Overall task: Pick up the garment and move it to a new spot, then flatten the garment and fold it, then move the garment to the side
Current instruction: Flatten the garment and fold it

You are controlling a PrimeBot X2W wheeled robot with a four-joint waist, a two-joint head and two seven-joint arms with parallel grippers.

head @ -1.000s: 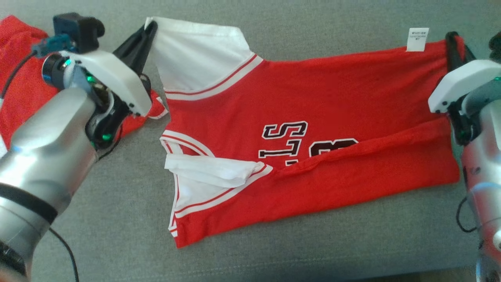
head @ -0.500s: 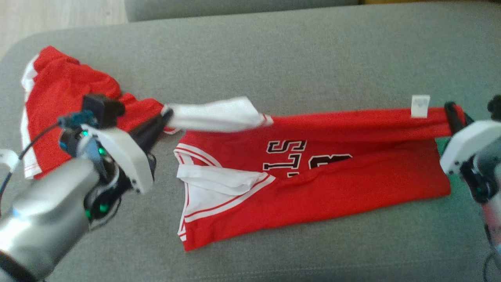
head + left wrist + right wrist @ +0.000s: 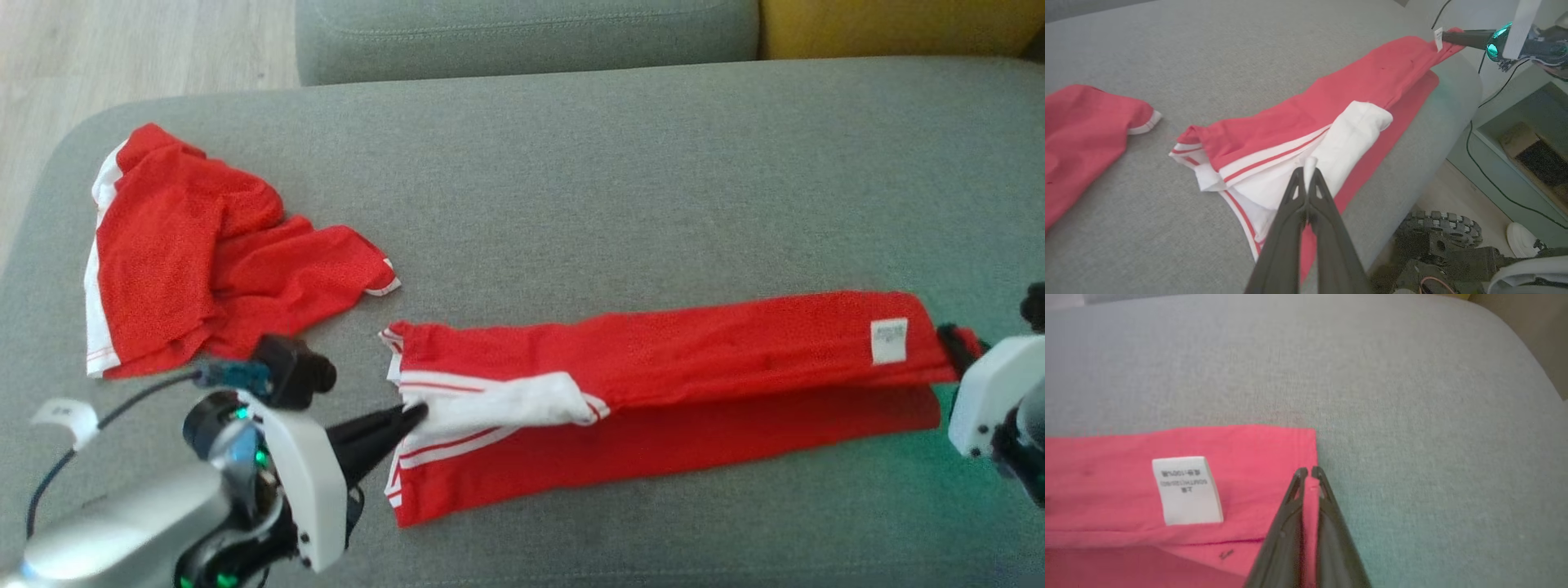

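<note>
The red jersey (image 3: 694,359) lay folded lengthwise along the sofa cushion's (image 3: 571,188) front edge. The left end effector (image 3: 418,411) was clenched on its white sleeve (image 3: 506,404) at the left end. The right end effector (image 3: 947,335) pinched the red hem corner beside the label (image 3: 888,340).

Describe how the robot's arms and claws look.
The left claw has two long, dark, tapering fingers on a white housing, with a silver forearm, green lights and a black cable with a white tag and teal plug. The right claw looks alike.
</note>
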